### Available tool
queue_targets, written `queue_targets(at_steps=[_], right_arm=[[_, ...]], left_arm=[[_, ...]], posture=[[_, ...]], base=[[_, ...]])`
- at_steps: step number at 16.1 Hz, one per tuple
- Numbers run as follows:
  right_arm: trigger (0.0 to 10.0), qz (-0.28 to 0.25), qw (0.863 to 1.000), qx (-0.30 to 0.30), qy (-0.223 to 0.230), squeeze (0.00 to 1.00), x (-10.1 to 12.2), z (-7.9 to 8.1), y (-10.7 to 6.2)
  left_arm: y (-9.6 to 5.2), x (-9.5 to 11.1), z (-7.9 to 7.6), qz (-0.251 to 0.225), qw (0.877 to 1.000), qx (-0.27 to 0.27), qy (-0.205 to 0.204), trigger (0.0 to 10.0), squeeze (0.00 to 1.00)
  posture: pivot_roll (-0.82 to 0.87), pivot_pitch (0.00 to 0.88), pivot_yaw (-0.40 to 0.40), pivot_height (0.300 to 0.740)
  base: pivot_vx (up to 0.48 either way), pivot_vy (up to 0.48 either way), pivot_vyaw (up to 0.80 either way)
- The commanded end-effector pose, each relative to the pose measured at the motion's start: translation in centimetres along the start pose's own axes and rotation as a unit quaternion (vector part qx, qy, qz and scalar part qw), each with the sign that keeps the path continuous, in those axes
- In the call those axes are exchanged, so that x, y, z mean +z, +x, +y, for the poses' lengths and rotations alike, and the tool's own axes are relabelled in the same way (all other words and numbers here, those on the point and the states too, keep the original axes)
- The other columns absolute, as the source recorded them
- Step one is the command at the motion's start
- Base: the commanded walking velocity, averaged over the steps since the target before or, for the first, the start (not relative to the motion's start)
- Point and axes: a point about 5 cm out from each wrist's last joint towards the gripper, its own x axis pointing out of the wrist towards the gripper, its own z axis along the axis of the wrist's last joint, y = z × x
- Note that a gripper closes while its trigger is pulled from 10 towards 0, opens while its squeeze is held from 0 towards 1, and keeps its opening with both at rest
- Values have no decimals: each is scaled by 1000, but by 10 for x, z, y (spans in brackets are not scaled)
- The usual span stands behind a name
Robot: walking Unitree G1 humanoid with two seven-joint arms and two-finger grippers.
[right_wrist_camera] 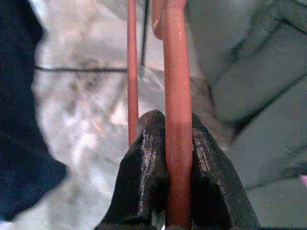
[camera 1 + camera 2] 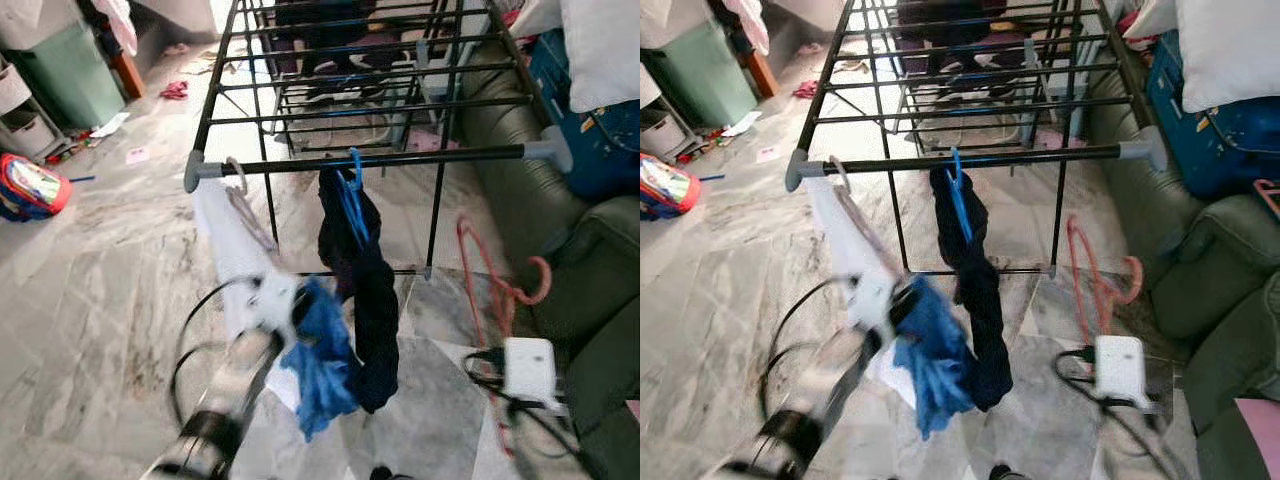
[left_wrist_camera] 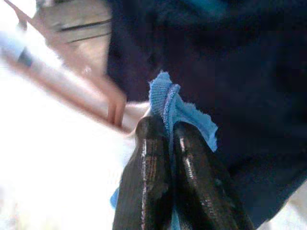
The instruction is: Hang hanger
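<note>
Right gripper [image 1: 167, 143] is pinched on the red hanger [image 2: 497, 285], bar clamped between both black fingers [image 1: 144, 167]. Hanger is held low on the robot's right, hook end curling near the sofa [image 2: 590, 290], well apart from the rack and below it (not yet on any rail).

Left gripper [image 3: 165, 143] is pressed together on a light blue cloth [image 2: 320, 365], which is bunched just beside the dark garment [image 2: 365, 300]. That garment is hung from a blue hanger [image 2: 352, 195] on the front rail [image 2: 400, 158] of the drying rack [image 2: 350, 90]. A white garment [image 2: 225, 240] is hung near the rail's left end. White box with cables [image 2: 528, 368] is seen on the robot's right wrist below the red hanger.

Risks, judged from here:
- Hook may be caught on the sofa or the cables during the lift, since it hangs close to both.
- Hanger may be rotated in the grip; only a thin bar is held, so hook angle could be lost before the rail is reached.
- Free rail is to the right of the blue hanger; a drift left would knock the dark garment.
- Left arm is blurred in the head views, so the cloth could be dragged against hung items.
</note>
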Motion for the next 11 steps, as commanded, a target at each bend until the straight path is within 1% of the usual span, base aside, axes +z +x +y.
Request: queue_targets(at_steps=[1,3,4,5,6,7,8,9,10,11], right_arm=[[10000,-13,1000,12,6,0,4,11,-4],[10000,-23,999,23,16,0,7,20,-9],[10000,-29,999,33,24,0,8,27,-10],[10000,-26,999,38,25,0,8,30,-10],[10000,-25,999,40,24,0,8,31,-10],[10000,-26,998,47,18,0,10,33,-9],[10000,-25,998,49,18,0,12,34,-8],[10000,-19,998,50,18,0,9,33,-6],[10000,-12,998,53,22,0,8,32,-5],[10000,-12,998,55,21,0,8,32,-4]], left_arm=[[-6,-1,11,-9,1000,22,15,10000,0],[-15,-7,23,-6,998,46,38,10000,0],[-23,-14,35,0,996,62,57,10000,0],[-29,-17,45,4,995,82,61,10000,0],[-30,-16,49,2,994,91,59,10000,0],[-35,-12,57,-14,992,109,62,10000,0],[-38,-11,62,-18,991,114,63,10000,0],[-43,-12,67,-21,989,126,75,10000,0],[-47,-13,71,-18,987,141,78,10000,0],[-48,-13,72,-17,986,144,77,10000,0]], posture=[[-114,74,70,740],[-83,65,55,740],[-73,59,47,740],[-55,48,39,740],[-48,43,37,740],[-39,34,32,740],[-21,32,29,740],[-4,31,35,740],[-2,31,43,740],[-3,31,44,740]], base=[[0,0,0],[0,0,0],[0,0,0],[0,0,0],[0,0,0],[0,0,0],[0,0,0],[0,0,0],[0,0,0],[0,0,0]])
